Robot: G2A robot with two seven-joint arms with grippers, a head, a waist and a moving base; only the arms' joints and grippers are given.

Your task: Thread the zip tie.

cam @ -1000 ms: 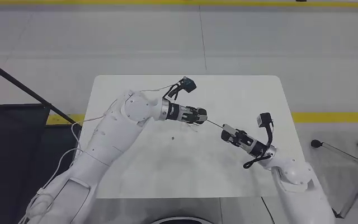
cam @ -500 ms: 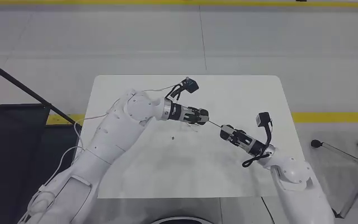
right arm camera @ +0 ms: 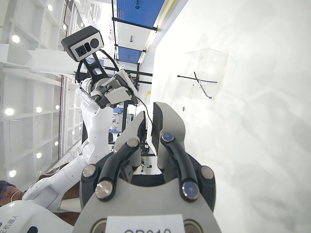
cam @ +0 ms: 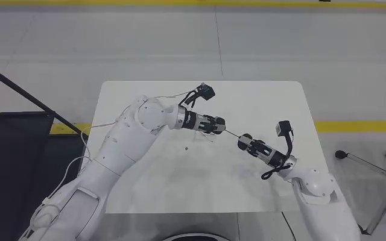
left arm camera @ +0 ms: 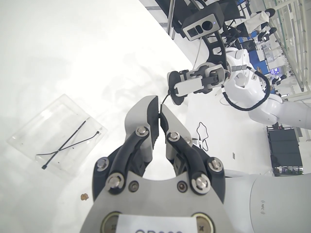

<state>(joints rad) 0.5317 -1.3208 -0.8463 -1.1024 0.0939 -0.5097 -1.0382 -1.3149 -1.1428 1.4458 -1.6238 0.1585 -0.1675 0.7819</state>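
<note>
A thin black zip tie [cam: 232, 134] spans the short gap between my two grippers above the middle of the white table [cam: 181, 181]. My left gripper [cam: 222, 127] is shut on one end; in the left wrist view the zip tie [left arm camera: 164, 99] leaves that gripper [left arm camera: 159, 112] and runs to my right gripper [left arm camera: 173, 93]. In the right wrist view the zip tie [right arm camera: 145, 109] curves in between the fingers of my right gripper [right arm camera: 149, 120], which close on its other end, with my left gripper [right arm camera: 132, 95] just beyond.
A clear flat tray [left arm camera: 48, 117] lies on the table beside the grippers with two spare zip ties [left arm camera: 68, 144] crossed on it; the tray [right arm camera: 211, 56] also appears in the right wrist view. A small brown crumb [left arm camera: 84, 196] lies near it.
Both grippers have shifted only slightly, drawing a little closer together. The zip tie stays held by my left gripper while my right one closes on its other end.
</note>
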